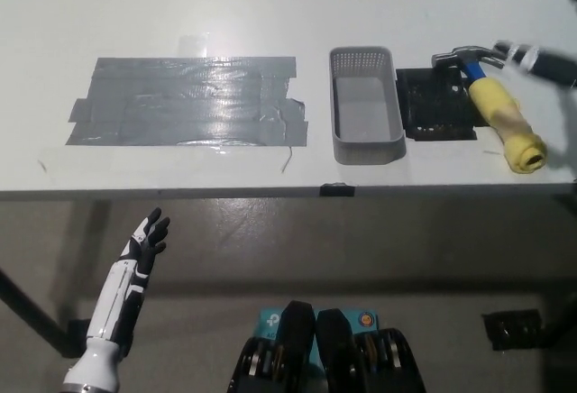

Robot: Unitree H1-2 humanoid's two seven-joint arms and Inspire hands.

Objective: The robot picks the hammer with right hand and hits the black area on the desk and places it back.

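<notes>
One hammer lies at the right of the white surface, head beside the black area. The right hand blurs at the right edge; its fingers cannot be made out. Best wrap the yellow handle mid-length. Left hand, lower left, rests empty.

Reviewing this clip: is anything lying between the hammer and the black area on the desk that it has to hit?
No. The hammer lies with its head at the upper right corner of the black area, its yellow handle running off to the right. The grey basket sits on the far side, left of the black area. Nothing visible lies between them.
</notes>
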